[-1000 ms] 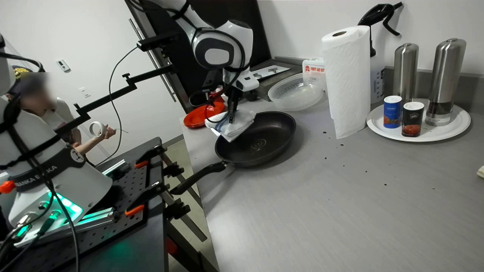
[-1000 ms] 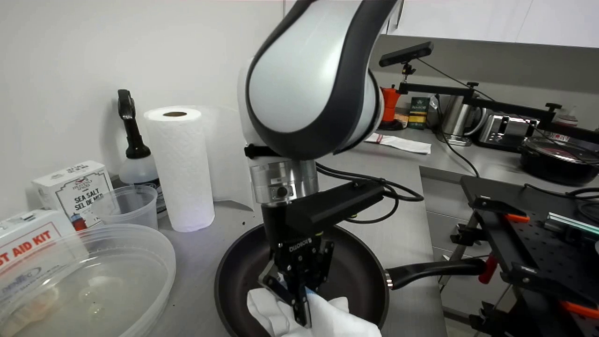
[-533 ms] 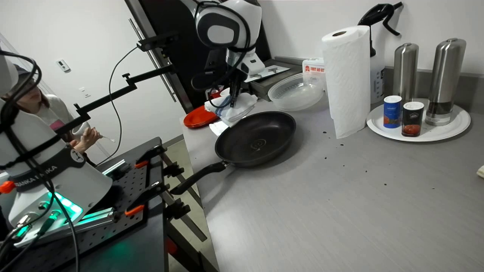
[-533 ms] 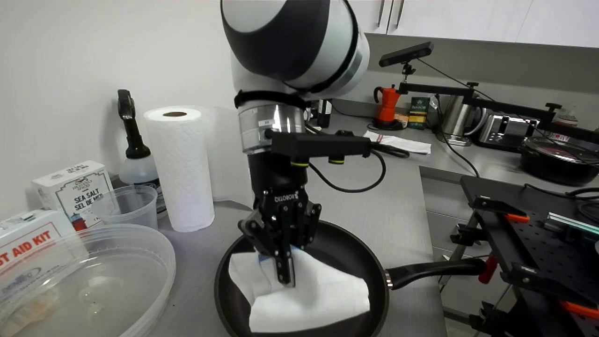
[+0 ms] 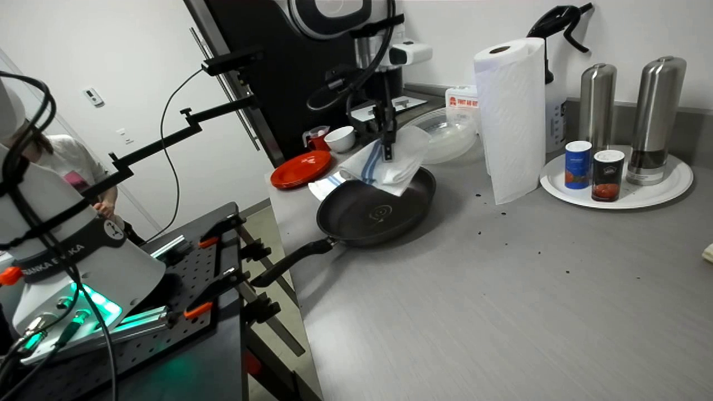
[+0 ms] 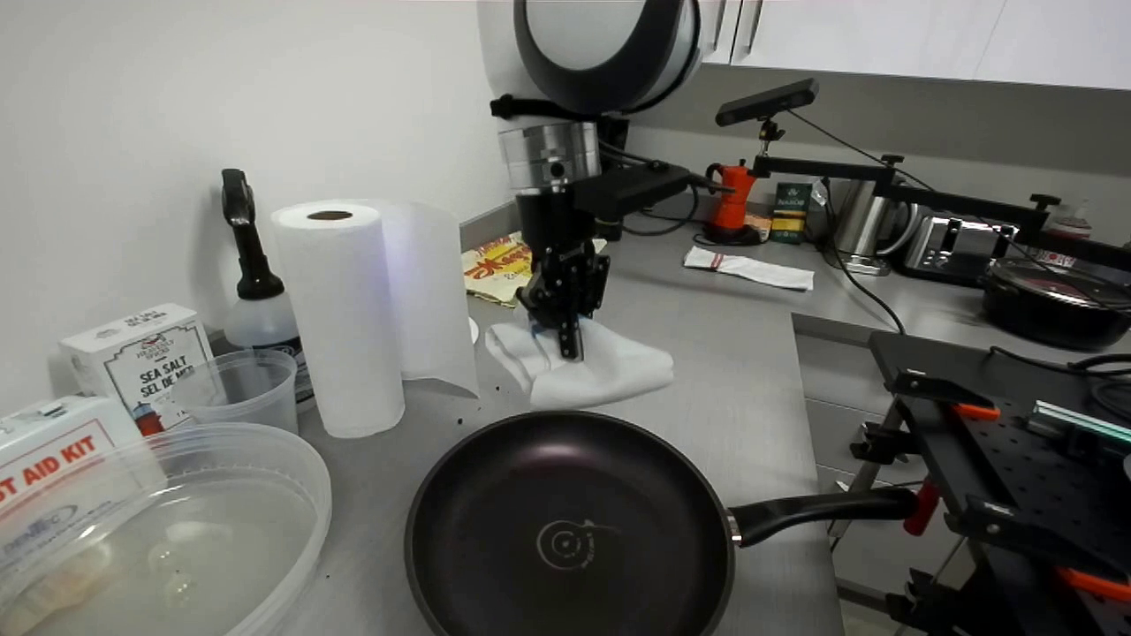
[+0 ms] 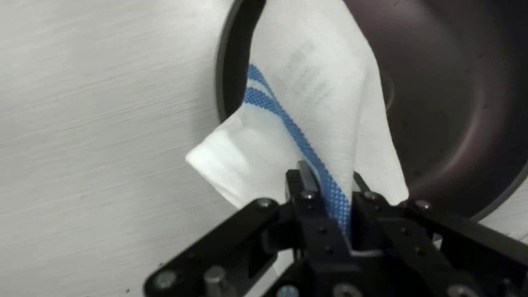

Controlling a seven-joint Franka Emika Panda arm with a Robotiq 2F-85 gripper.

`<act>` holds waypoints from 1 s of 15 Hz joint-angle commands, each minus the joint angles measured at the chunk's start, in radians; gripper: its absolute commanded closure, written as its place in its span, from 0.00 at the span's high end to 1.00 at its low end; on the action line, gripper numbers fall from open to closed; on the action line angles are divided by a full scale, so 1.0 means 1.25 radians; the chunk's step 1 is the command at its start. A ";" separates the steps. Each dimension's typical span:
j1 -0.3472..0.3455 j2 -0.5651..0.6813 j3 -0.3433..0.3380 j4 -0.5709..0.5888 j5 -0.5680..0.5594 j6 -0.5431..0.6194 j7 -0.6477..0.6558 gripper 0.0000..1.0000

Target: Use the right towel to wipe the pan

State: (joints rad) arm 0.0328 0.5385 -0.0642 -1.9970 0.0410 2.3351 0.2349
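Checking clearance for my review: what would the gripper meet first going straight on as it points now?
Past the towel it holds, the gripper would probably meet the pan first; exactly where on it, depth leaves unclear.

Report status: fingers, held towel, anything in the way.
Fingers shut on blue-striped towel. Towel held over edge of pan, rim contact unclear. Nothing seen between towel and pan; paper-towel roll standing nearby.
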 commanded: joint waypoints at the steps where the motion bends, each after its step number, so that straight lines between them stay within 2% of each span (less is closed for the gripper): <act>1: 0.006 -0.048 -0.089 -0.042 -0.142 0.093 0.008 0.04; 3: -0.018 -0.048 -0.117 -0.042 -0.169 0.143 0.006 0.04; 6: -0.076 -0.034 -0.122 -0.035 -0.122 0.188 -0.006 0.04; 10: -0.146 -0.005 -0.105 -0.028 -0.048 0.207 -0.022 0.04; 15: -0.202 0.049 -0.074 -0.005 0.042 0.196 -0.053 0.04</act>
State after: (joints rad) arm -0.1819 0.5599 -0.1913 -2.0270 0.0262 2.5688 0.2046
